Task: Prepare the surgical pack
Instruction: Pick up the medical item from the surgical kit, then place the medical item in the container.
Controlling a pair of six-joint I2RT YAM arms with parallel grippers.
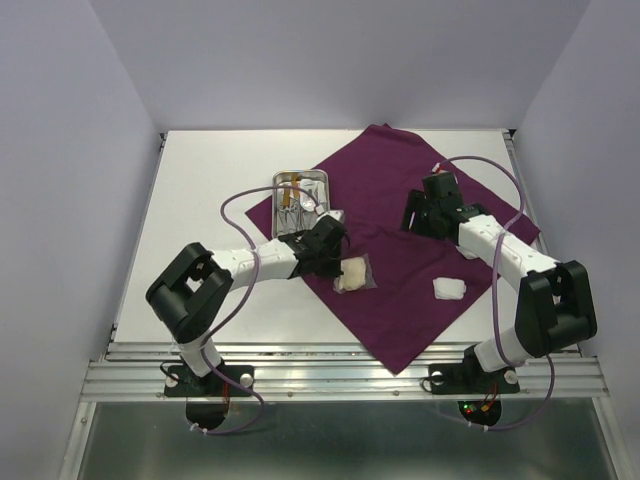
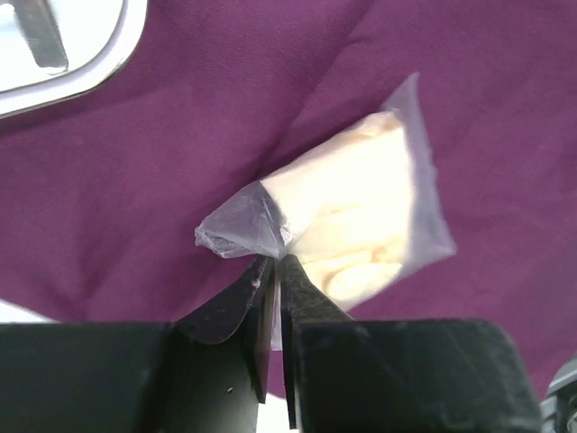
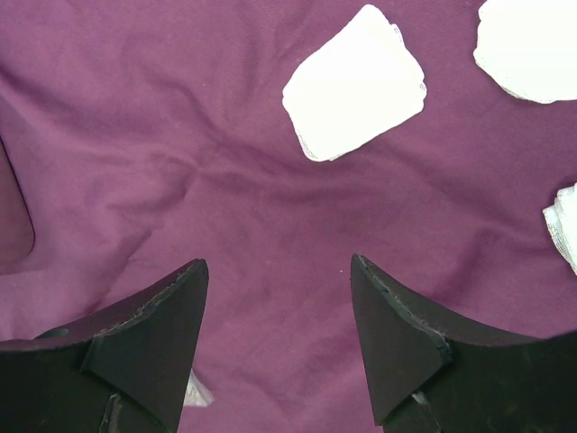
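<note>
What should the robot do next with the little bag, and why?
Probably lift it a little: the left gripper has its jaws pinched on a corner of the clear packet, which lies on the purple cloth, outside the steel tray.

Black-and-white arms (image 1: 250,262), thin purple cables (image 1: 224,210) (gripper fingers (image 3: 149,338) black, wedge-shaped).

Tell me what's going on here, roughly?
Two robot arms work over a purple cloth spread on the table. The left end effector pinches a corner of a clear packet on the cloth, near the steel tray. The right end effector hovers open above the cloth near loose white gauze pads.
</note>
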